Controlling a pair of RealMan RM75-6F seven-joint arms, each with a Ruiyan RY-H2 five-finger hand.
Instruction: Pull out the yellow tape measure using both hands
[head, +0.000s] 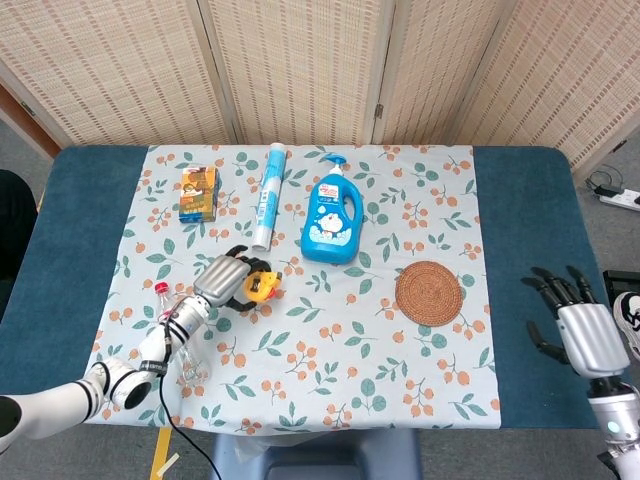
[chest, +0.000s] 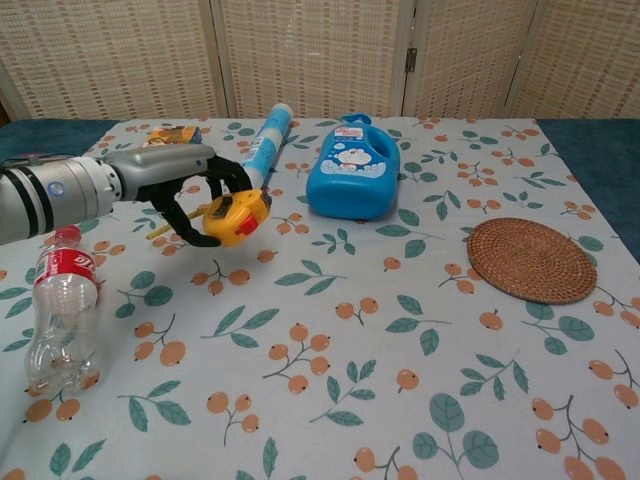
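My left hand (chest: 185, 190) grips the yellow tape measure (chest: 238, 216) and holds it lifted off the tablecloth, tilted. The head view shows the same hand (head: 226, 277) with the tape measure (head: 262, 286) at its right side, left of the table's middle. A short strip of yellow tape sticks out to the left under the hand in the chest view. My right hand (head: 582, 328) hangs open with fingers spread, over the table's right edge, far from the tape measure. The chest view does not show it.
A clear plastic bottle (chest: 62, 318) lies near my left forearm. A blue detergent bottle (chest: 354, 176), a rolled blue-and-white tube (chest: 262, 152) and a small orange box (chest: 165, 146) stand behind. A round woven coaster (chest: 532, 259) lies at the right.
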